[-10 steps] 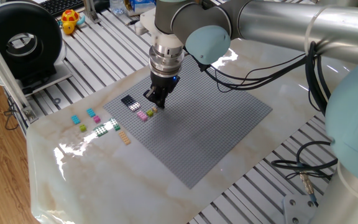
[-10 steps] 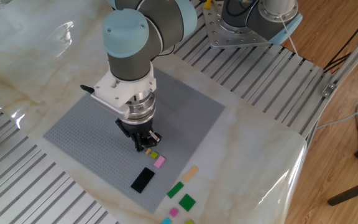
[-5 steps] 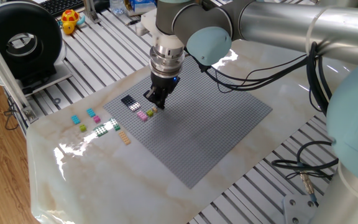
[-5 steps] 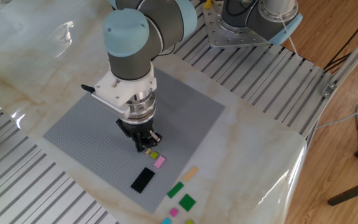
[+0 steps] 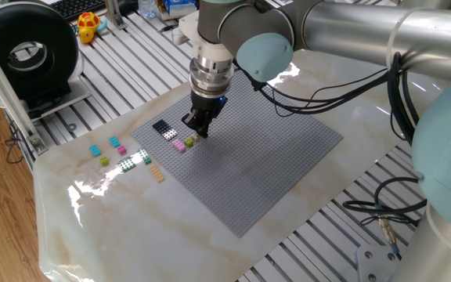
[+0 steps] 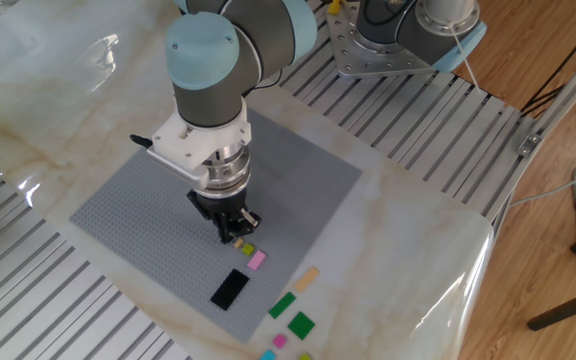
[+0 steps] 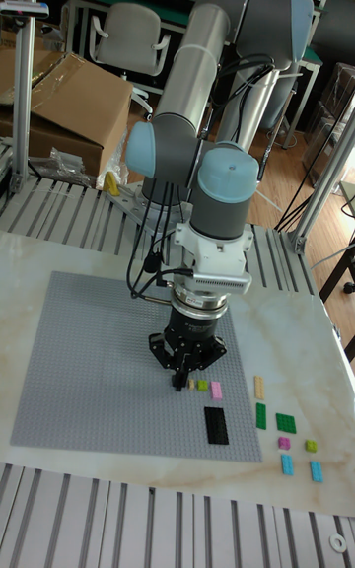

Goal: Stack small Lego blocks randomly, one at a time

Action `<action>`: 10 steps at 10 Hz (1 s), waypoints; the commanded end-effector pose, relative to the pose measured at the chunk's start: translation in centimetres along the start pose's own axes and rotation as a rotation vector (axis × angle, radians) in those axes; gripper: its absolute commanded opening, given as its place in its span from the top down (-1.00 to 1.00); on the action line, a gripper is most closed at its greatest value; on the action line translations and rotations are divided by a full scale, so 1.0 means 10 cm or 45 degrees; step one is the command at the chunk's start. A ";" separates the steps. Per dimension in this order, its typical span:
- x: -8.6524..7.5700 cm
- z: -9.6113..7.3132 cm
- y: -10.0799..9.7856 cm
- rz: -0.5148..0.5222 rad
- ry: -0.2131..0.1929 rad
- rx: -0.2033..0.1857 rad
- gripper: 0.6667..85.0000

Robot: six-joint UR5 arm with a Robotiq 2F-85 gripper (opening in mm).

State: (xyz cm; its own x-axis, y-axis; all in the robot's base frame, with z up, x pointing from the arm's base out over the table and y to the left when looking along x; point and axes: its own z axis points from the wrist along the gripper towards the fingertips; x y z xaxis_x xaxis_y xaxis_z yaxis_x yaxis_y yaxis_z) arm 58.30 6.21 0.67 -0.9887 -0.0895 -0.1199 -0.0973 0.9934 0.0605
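- The black two-finger gripper [image 6: 236, 236] points straight down over the large grey studded baseplate [image 5: 272, 157]; its fingertips sit low — whether they pinch anything, I cannot tell.
- A small olive studded brick [image 6: 247, 249] lies just beside the tips, a pink brick [image 6: 257, 260] at its 4 o'clock.
- A flat black plate [image 6: 230, 289] lies near the baseplate's edge.
- Cyan, lime and tan bricks [image 5: 120, 154] rest on the marble table [image 5: 92, 227].

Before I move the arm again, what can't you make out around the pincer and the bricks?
- Pincer: its tips are dark and small in all views; closed, but whether on a brick, cannot tell.
- Small tan brick: touching the tips or apart, too small to say.
- Cyan and pink bricks: cut by the lower edge in the other fixed view.
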 end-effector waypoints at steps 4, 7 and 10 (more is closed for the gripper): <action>-0.03 0.00 0.01 0.012 -0.007 -0.008 0.98; -0.03 0.00 0.01 0.012 -0.006 -0.007 0.98; -0.03 -0.01 0.00 0.010 -0.008 -0.002 0.98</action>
State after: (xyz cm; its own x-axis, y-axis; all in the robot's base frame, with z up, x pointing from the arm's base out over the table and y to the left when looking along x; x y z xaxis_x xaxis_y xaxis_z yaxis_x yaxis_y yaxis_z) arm 58.48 6.19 0.62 -0.9884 -0.0902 -0.1221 -0.0975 0.9937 0.0556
